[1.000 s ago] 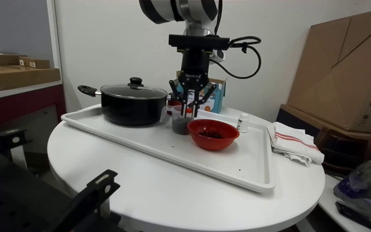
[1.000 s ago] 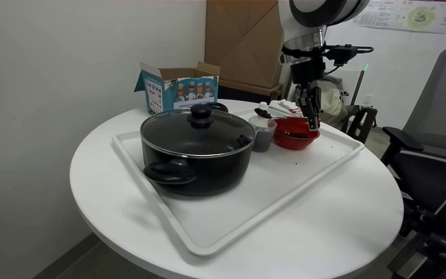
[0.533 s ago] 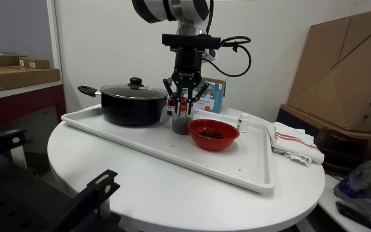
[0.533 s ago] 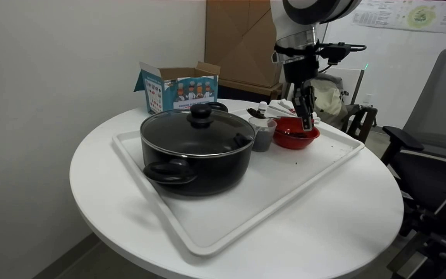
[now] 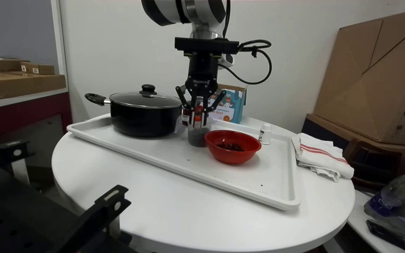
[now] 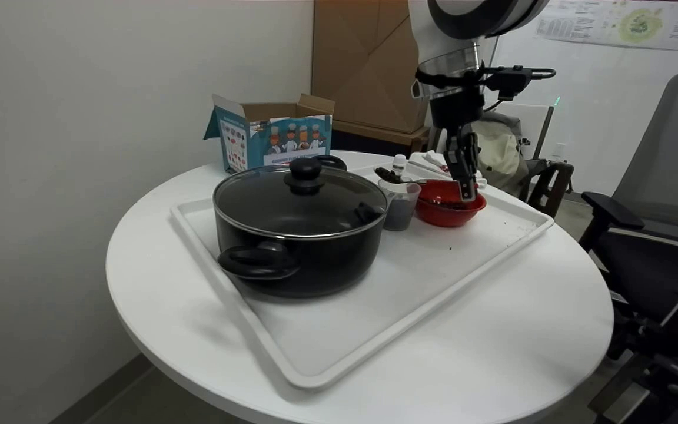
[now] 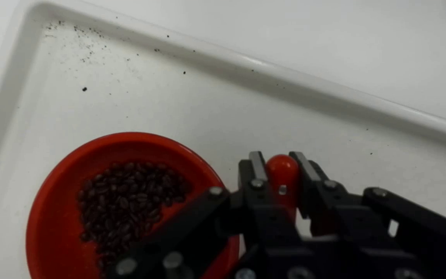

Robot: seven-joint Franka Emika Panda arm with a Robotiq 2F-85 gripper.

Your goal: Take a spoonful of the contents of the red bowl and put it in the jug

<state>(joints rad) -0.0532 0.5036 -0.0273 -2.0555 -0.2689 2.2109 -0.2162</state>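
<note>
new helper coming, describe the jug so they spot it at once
On the white tray, find the big black lidded pot and the red bowl. The jug stands between them, narrower than either, with see-through walls above and dark grey below.

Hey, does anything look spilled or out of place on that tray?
Yes: dark specks lie scattered on the tray, thickest near one corner in the wrist view. They look odd because they sit outside the red bowl holding dark beans; perhaps spilled crumbs, though their source isn't shown. The bowl and jug stand upright.
</note>
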